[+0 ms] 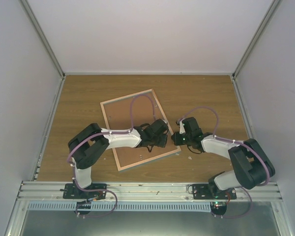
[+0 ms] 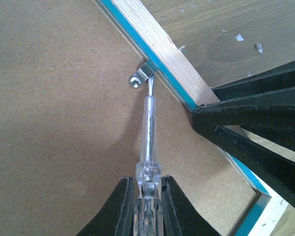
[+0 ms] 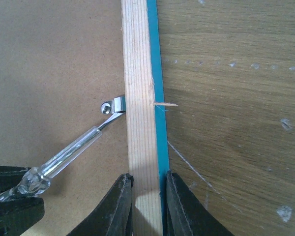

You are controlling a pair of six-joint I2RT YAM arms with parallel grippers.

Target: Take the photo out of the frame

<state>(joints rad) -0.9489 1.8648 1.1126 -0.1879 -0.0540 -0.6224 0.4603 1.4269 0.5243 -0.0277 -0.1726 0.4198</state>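
Note:
The frame [image 1: 123, 115] lies face down and askew on the table, with pale wood edging [image 3: 137, 73] around a brown fibreboard back and a turquoise rim showing at its side. The photo is hidden under the back panel. My left gripper [image 2: 147, 189] is shut on a clear-handled screwdriver [image 2: 148, 128], whose blade tip sits at a small metal clip [image 2: 141, 76] on the frame's right edge. My right gripper [image 3: 146, 184] is shut on that same wooden edge, just below the clip [image 3: 114, 105]. In the top view both grippers [image 1: 160, 129] [image 1: 179, 135] meet at the frame's right side.
The wooden table [image 1: 206, 93] carries small white specks and scratches beside the frame. A thin splinter [image 3: 165, 104] sticks out from the frame's edge. White walls close in the table on three sides, and a metal rail [image 1: 147, 189] runs along the near edge.

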